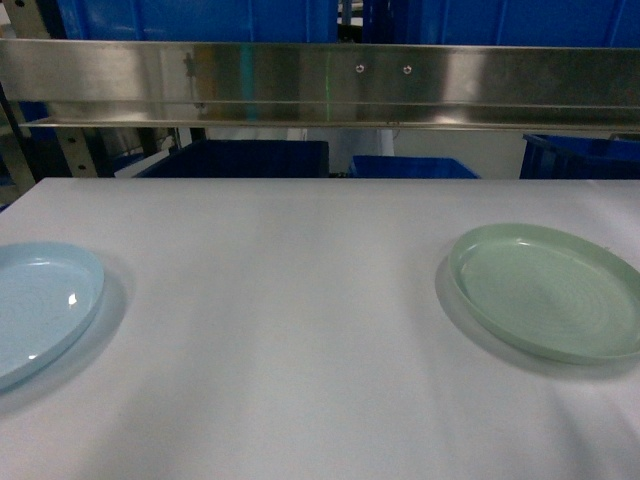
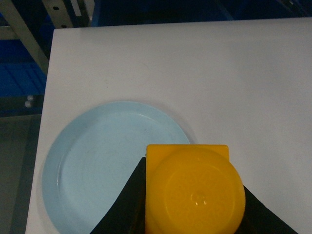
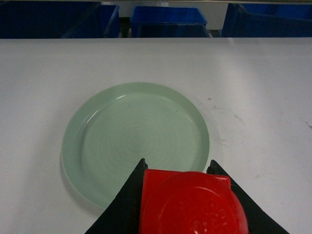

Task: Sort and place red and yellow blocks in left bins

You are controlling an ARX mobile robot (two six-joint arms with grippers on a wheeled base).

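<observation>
The left claw [image 2: 195,195] is pinching a glossy yellow plastic block [image 2: 192,190] above the pale blue round plate [image 2: 97,161] on the white bench [image 1: 300,300]. The right claw [image 3: 187,204] is pinching a glossy red plastic block [image 3: 190,202] over the pale green plate [image 3: 131,131]. Both are in the carrying step; next, lowering and releasing.

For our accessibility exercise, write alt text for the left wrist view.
The left hand holds a yellow block above the near right edge of an empty light blue plate on a white table.
</observation>
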